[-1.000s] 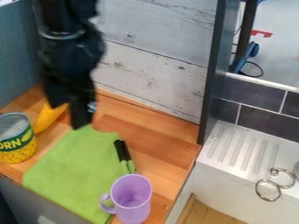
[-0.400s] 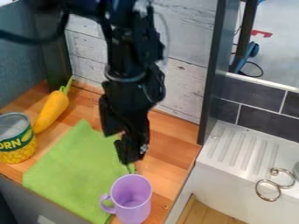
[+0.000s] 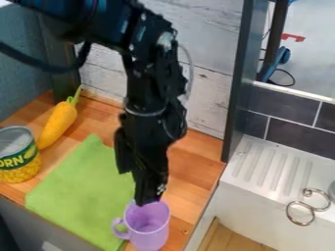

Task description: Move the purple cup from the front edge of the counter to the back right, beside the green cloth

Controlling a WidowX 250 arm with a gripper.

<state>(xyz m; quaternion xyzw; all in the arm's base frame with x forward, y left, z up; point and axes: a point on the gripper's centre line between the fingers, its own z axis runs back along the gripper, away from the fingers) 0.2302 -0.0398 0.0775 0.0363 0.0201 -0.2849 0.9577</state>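
Over wooden counter [image 3: 193, 166], plank wall [image 3: 209, 44] behind, gripper [image 3: 142, 192] at lilac mug [image 3: 148, 230], spread or closed unclear

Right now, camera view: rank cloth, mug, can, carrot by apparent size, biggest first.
1. Green cloth
2. Purple mug and can: too alike to rank; frame cuts the can
3. Orange carrot

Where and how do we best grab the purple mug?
I'd pinch the mug's rim opposite the handle, tool coming straight down, one finger inside, one outside. It stands upright, mouth up, with a thin wall; the handle juts out toward the green cloth, so that side looks more awkward.
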